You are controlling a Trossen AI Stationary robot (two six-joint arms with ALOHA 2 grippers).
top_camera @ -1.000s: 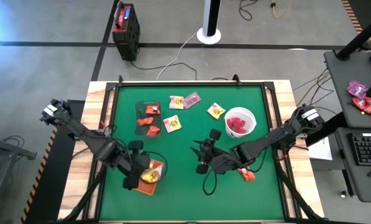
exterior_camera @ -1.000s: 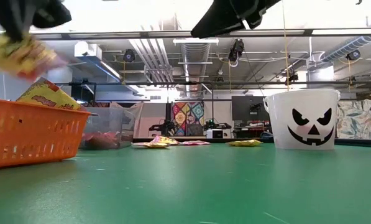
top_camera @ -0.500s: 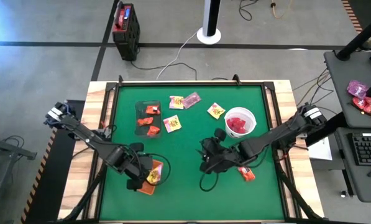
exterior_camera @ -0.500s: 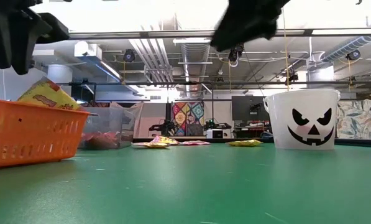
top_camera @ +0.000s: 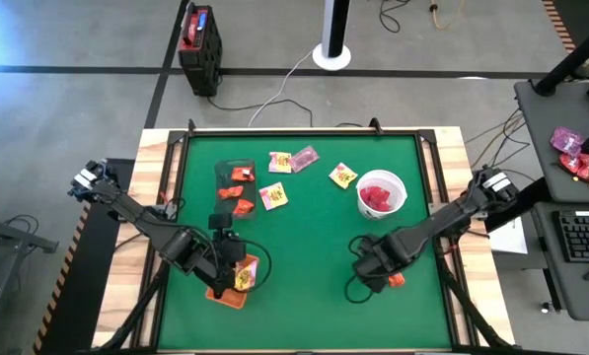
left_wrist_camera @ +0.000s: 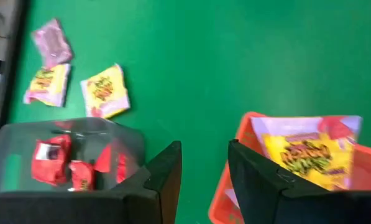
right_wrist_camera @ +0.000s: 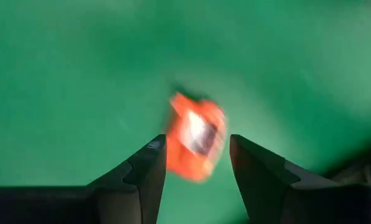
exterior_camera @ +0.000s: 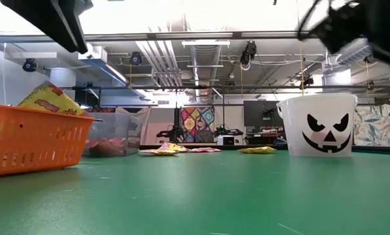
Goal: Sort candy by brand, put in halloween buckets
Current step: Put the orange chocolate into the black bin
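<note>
A red candy packet [top_camera: 396, 280] lies on the green table [top_camera: 314, 306], on the near side of the white round bucket [top_camera: 382, 194] and well apart from it. The right gripper [right_wrist_camera: 196, 163] hangs over that packet [right_wrist_camera: 196, 144] with its fingers spread and nothing between them. The white bucket, printed with a jack-o'-lantern face [exterior_camera: 325, 132], holds red candy.

Far to the left of the bucket and nearer the front edge sits the shallow orange tray [top_camera: 227, 294], with a yellow candy bag [left_wrist_camera: 309, 151] inside. The left gripper [left_wrist_camera: 204, 171] hovers just beside the tray, fingers parted and empty.

Left of the white bucket, toward the table's far side, the dark translucent tub [top_camera: 235, 188] holds several red packets [left_wrist_camera: 51, 159]. Between tub and bucket, loose candy lies on the table: two yellow packets [top_camera: 273, 196] [top_camera: 343, 176], a third [top_camera: 280, 162] and a pink one [top_camera: 305, 157] farther back.
</note>
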